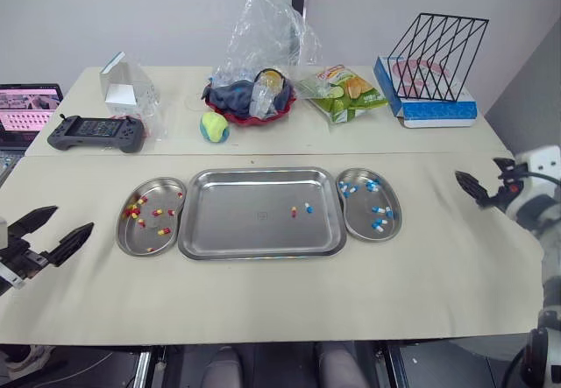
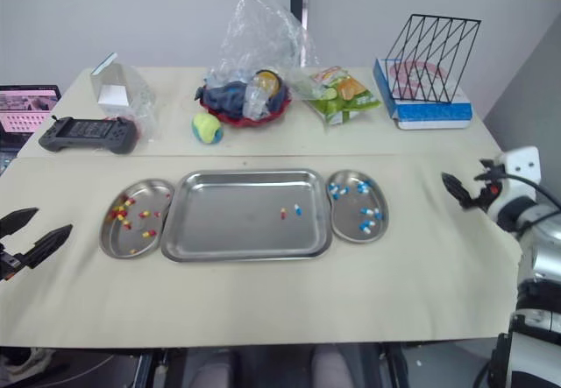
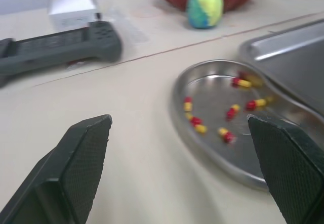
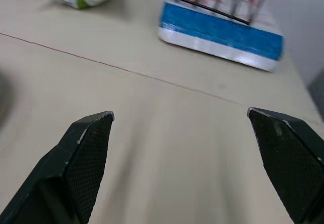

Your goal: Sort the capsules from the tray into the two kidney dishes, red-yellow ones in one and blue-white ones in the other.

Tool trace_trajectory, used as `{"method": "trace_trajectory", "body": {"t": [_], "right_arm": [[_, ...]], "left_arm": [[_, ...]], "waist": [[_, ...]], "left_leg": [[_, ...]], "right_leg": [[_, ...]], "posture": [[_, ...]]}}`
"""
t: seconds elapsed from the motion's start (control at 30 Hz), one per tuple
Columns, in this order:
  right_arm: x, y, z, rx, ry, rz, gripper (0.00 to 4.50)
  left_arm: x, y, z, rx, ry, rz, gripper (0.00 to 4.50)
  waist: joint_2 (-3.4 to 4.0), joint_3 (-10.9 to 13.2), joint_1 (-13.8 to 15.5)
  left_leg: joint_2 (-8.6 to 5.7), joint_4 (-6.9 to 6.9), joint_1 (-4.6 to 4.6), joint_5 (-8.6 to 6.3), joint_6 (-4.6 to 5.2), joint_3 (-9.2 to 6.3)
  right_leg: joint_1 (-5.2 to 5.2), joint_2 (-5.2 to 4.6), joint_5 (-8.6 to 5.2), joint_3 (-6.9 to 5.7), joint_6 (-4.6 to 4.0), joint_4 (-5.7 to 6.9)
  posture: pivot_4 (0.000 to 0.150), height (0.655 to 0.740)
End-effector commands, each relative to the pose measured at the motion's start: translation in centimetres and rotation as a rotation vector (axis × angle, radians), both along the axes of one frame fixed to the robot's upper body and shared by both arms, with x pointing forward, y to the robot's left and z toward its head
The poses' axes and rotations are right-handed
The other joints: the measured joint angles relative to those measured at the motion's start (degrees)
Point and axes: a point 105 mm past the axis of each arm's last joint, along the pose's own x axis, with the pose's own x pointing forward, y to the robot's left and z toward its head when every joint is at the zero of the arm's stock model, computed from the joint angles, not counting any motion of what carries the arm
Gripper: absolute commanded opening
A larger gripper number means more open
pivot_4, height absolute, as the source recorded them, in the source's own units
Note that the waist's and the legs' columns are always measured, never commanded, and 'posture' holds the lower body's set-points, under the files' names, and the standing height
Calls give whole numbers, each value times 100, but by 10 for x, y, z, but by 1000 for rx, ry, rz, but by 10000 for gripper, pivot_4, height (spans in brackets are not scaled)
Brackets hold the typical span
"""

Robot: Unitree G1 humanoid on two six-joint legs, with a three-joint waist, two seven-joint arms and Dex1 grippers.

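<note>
Resting on the counter (image 1: 263, 300) between the robot's two hands, a steel tray (image 1: 245, 226) holds just two capsules: a red-yellow capsule (image 1: 294, 212) and, just beside it on the side toward the right hand (image 4: 179, 114), a blue-white capsule (image 1: 308, 208). The left kidney dish (image 1: 121, 232), touching the tray on the side nearest the left hand (image 1: 70, 220), holds a scatter of red-yellow capsules. The right kidney dish (image 1: 399, 217), on the side nearest the right hand, holds blue-white ones (no stray colour is evident in either). Both hands hover near the counter's outer edges, well apart from the tray, fingers spread wide and empty. The sort looks nearly finished, with one capsule left for each dish.
</note>
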Motion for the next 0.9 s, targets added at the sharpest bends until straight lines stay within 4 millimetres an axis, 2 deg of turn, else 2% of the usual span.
{"method": "trace_trajectory", "body": {"t": [0.03,0.47,0.67,0.83,0.9], "right_arm": [[-4,-8,20,-9,-99,-30,44601],[0,-5,14,0,-84,-39,44601],[1,-5,17,8,-87,-38,44601],[3,-1,23,1,-91,-14,44601],[5,3,27,1,-91,9,44601]], "left_arm": [[-4,7,13,19,-61,28,45000],[4,6,19,6,-81,15,45000],[8,3,23,11,-86,-5,45000],[11,-5,28,7,-102,-45,45000],[13,-15,34,-9,-113,-99,45000]], "waist": [[0,0,-5],[0,0,13],[0,0,-7],[0,0,1],[0,0,0]], "left_leg": [[0,0,1,0,0,0],[-1,1,12,0,-1,2],[0,0,14,0,0,2],[-1,0,14,0,-1,2],[0,0,13,0,-1,2]], "right_leg": [[0,0,0,1,0,1],[14,-1,0,3,1,2],[13,1,0,3,1,2],[13,0,0,3,1,3],[13,0,0,3,1,3]], "posture": [[1500,7380],[1500,7380],[1500,7380],[1500,7380],[1500,7380]]}}
